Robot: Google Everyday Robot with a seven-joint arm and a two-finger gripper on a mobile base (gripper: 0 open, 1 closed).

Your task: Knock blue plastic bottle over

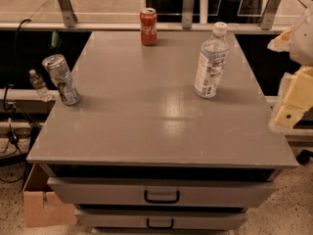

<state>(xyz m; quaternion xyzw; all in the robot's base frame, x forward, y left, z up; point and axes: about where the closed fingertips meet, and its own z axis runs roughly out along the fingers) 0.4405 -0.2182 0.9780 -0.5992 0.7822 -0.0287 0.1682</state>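
Note:
The blue plastic bottle point(211, 61) stands upright on the right side of the grey table top point(146, 106). It is clear, with a white cap and a white-and-blue label. My gripper point(292, 102) is at the right edge of the view, beyond the table's right edge and lower right of the bottle. It is well apart from the bottle. Only part of its cream-coloured body and both fingers show.
A red soda can point(148, 27) stands at the table's back centre. A silver patterned can point(62, 79) stands at the left edge. A tiny clear bottle point(38, 85) sits off the table to the left. Drawers point(161, 195) are below the front edge, and a cardboard box point(41, 204) is on the floor.

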